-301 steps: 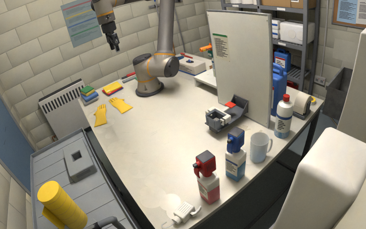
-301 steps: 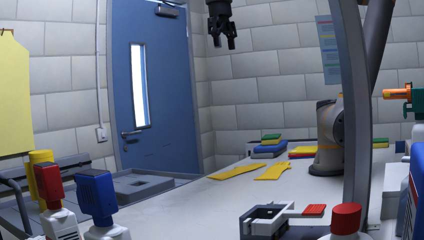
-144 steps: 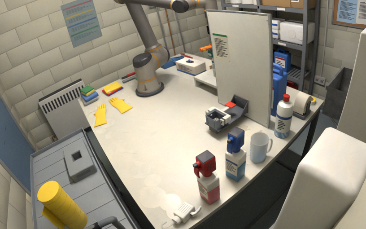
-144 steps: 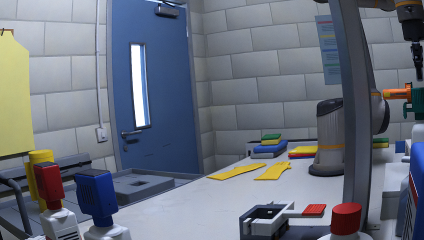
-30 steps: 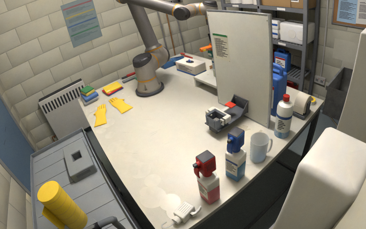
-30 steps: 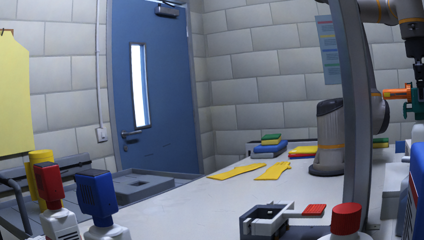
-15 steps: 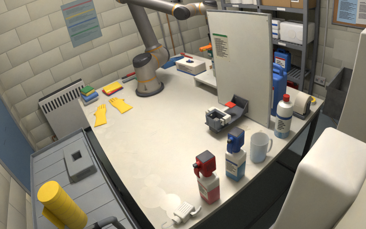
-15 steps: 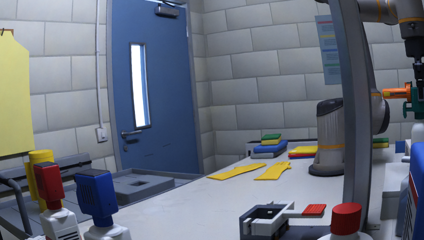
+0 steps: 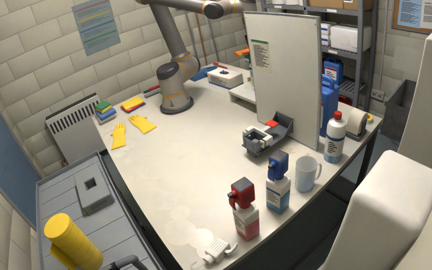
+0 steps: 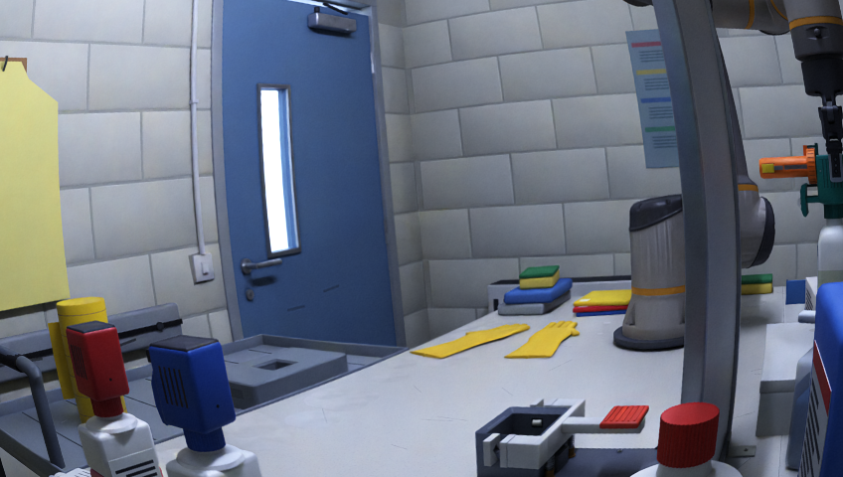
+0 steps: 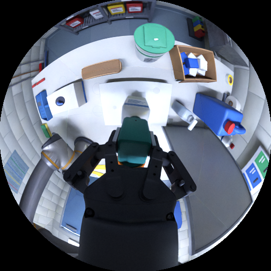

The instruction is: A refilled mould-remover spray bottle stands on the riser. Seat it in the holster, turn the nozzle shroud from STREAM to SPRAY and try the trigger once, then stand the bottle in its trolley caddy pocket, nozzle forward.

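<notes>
The mould-remover spray bottle (image 11: 134, 141), white with a teal trigger head and an orange nozzle shroud (image 10: 787, 166), hangs just above the white riser (image 11: 135, 103) at the back of the bench. I grip its teal head from above in my gripper (image 11: 134, 149), closed around it. In the side camera the bottle is mostly hidden behind the upright white panel (image 9: 285, 79), with only the orange nozzle (image 9: 241, 52) showing. The grey holster (image 9: 259, 138) with its red lever (image 9: 271, 123) sits at the panel's foot. The grey caddy pocket (image 9: 92, 188) sits on the trolley at the bench's left.
Behind the riser lie a green-lidded tub (image 11: 153, 41), a cardboard box (image 11: 193, 64) and a brown brush (image 11: 101, 68). A blue jerrycan (image 11: 218, 113) and a tissue box (image 11: 67, 98) flank the riser. Red (image 9: 244, 208) and blue (image 9: 277, 181) spray bottles, a mug (image 9: 306, 173) and yellow gloves (image 9: 130, 129) are on the bench.
</notes>
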Available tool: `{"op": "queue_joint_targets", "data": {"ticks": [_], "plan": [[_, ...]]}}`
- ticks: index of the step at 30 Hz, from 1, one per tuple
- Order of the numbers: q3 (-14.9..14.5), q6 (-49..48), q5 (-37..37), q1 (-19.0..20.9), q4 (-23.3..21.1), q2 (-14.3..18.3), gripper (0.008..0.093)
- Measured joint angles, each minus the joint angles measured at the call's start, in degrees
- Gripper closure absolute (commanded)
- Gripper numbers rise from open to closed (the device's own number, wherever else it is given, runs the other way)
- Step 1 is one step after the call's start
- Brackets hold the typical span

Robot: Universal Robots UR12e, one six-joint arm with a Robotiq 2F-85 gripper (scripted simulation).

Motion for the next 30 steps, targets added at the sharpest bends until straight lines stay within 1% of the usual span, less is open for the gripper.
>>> {"op": "queue_joint_targets", "data": {"ticks": [19,30], "plan": [[-3.96,0.0,0.0,0.0,5.43,-1.51,0.0934],[-5.5,0.0,0.0,0.0,7.4,-1.93,0.0934]]}}
